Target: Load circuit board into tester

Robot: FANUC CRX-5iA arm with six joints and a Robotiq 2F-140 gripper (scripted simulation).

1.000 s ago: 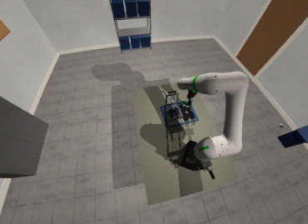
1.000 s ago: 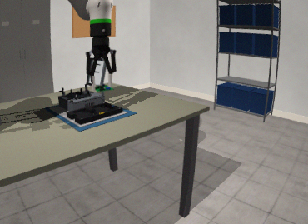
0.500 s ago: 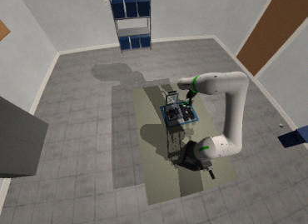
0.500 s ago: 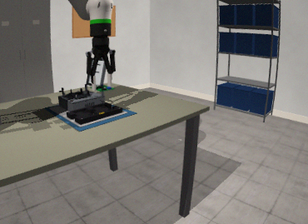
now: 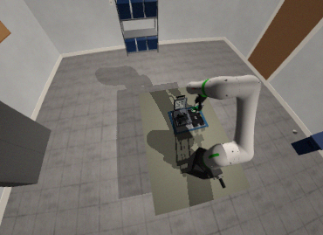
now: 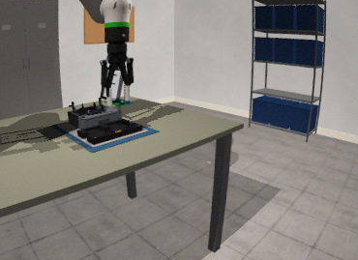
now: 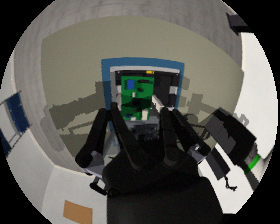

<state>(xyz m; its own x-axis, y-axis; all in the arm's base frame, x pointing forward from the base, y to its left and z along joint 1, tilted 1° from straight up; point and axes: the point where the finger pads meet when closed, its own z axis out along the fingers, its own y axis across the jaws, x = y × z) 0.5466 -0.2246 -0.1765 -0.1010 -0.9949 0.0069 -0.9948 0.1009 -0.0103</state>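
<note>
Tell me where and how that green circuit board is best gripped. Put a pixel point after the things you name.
I'd take the circuit board point(image 5: 195, 107) point(image 6: 121, 103) point(image 7: 137, 87) near the middle of its two long edges, coming from above with one finger on each side. It's flat, oblong and face up, so its narrower width suits a pinch that should spare the components. The end effector point(image 5: 197, 107) point(image 6: 118, 101) point(image 7: 136, 99) appears to hold it across that width.

We are seeing a green circuit board point(image 5: 195, 107) point(image 6: 121, 102) point(image 7: 137, 97) carrying a blue block and a white connector point(image 7: 145, 115), above a blue mat point(image 5: 202, 128) point(image 6: 95, 148) point(image 7: 106, 75) on an olive-grey table point(image 5: 161, 195) point(image 6: 184, 140) point(image 7: 75, 55). We are finding a black gripper point(image 5: 199, 108) point(image 6: 116, 101) point(image 7: 136, 99) beneath a white arm point(image 5: 246, 120) point(image 6: 116, 7) banded bright green. At the exterior frame's right, dark blue bins point(image 6: 287, 51) are standing over grey floor tiles point(image 6: 164, 225) patterned with a darker grid.
</note>
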